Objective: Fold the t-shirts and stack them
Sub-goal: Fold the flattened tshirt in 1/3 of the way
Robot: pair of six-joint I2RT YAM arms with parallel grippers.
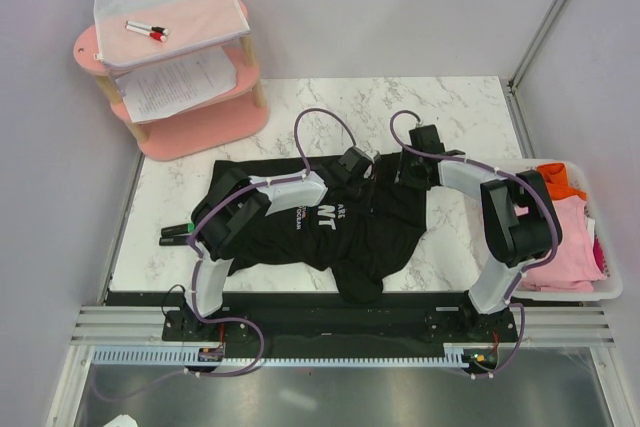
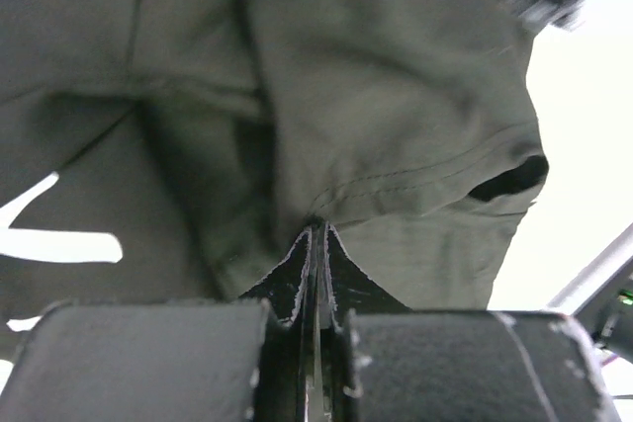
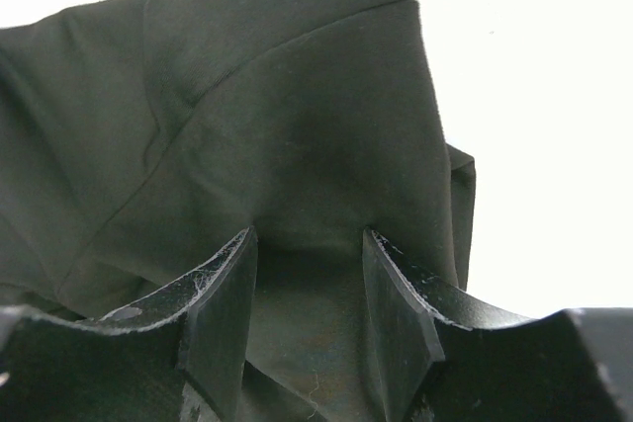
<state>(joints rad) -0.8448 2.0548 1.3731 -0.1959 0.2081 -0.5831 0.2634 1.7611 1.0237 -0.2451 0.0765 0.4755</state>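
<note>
Black t-shirt [image 1: 360, 237] lying spread on the marble table [image 1: 460, 107], centre. Left gripper [image 2: 315, 244] pinching a fold in its right half, jaws closed. Right gripper [image 3: 307, 239] just beside it, jaws standing apart, cloth sitting between them unclamped. Pink t-shirt [image 1: 565, 237] and orange t-shirt [image 1: 560, 179] sitting in the white basket [image 1: 603, 294], far right.

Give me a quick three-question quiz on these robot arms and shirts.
1. True or false: the left gripper is shut on the black t-shirt.
2. Where do the pink t-shirt and the orange t-shirt lie? A on a hook; B in the white basket; C on the floor.
3. Fill in: the right gripper has its jaws ____ over the black cloth.
Key: 1 true; 2 B; 3 open.
</note>
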